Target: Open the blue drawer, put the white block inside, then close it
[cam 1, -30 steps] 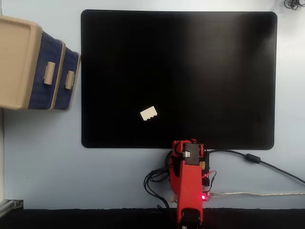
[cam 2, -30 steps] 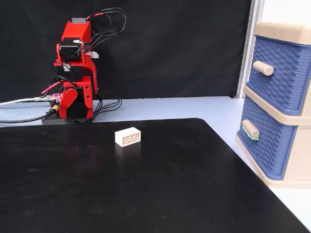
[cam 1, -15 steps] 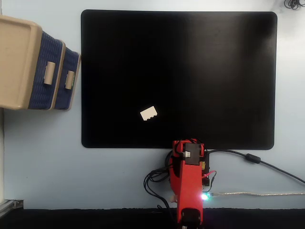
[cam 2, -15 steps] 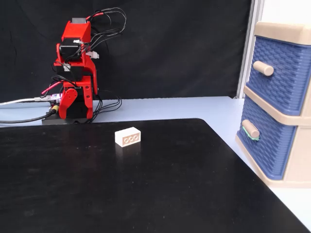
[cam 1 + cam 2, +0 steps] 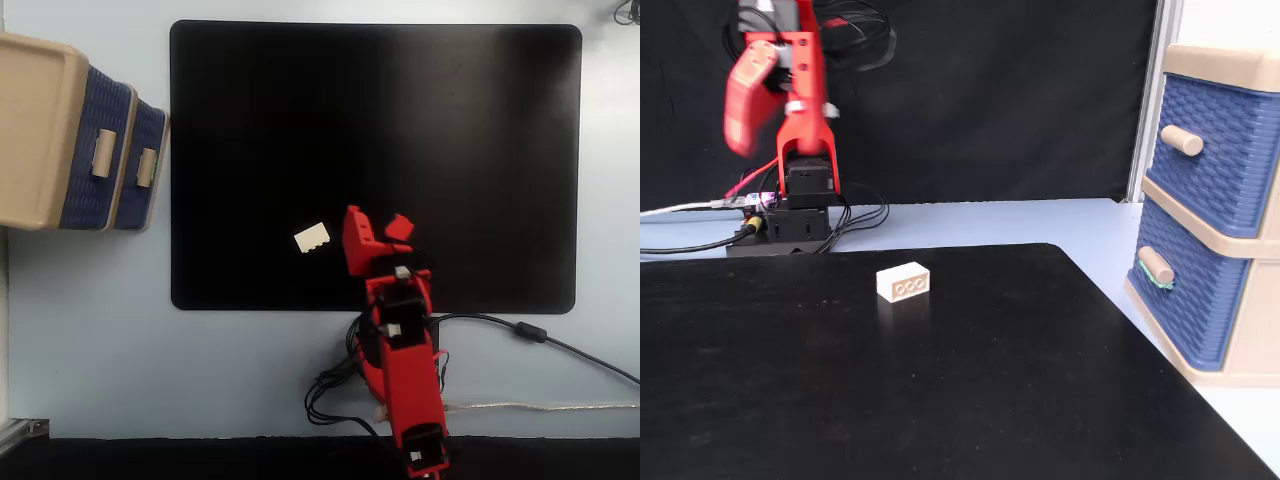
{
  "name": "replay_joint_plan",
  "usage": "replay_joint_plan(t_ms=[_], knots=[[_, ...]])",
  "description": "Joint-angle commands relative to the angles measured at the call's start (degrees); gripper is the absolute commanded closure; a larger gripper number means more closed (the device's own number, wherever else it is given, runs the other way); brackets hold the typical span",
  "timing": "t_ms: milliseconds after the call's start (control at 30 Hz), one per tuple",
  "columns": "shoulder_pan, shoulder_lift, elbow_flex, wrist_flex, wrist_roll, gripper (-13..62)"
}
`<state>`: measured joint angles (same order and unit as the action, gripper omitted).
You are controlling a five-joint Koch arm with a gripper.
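Observation:
The white block (image 5: 312,238) (image 5: 904,282) lies flat on the black mat (image 5: 450,150) (image 5: 940,400), with nothing touching it. The blue drawer, the lower and smaller-looking front (image 5: 148,165) (image 5: 1185,300) of the beige cabinet (image 5: 35,130) (image 5: 1230,55), is pushed in, and its beige handle (image 5: 146,167) (image 5: 1155,265) sticks out. My red gripper (image 5: 378,226) (image 5: 740,125) hangs high above the mat near the arm's base. In the fixed view from above it sits just right of the block. It is open and holds nothing.
The upper, larger-looking blue drawer (image 5: 95,150) (image 5: 1215,150) is also shut. The arm's base (image 5: 790,220) and loose cables (image 5: 330,395) (image 5: 680,240) sit off the mat's edge, and a grey cable (image 5: 540,335) trails away from them. A light blue table (image 5: 100,330) surrounds the mat.

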<state>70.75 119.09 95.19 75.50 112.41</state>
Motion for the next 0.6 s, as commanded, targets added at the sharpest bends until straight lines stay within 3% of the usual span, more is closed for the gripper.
replay_joint_plan(t_ms=[0, 233, 567], knots=[[-9.7, -2.6, 0.7, -14.2, 19.3, 15.6], [-19.2, -23.6, 3.3, -61.3, 57.2, 15.7], [-28.7, -48.8, 6.9, -113.4, 60.2, 15.7]])
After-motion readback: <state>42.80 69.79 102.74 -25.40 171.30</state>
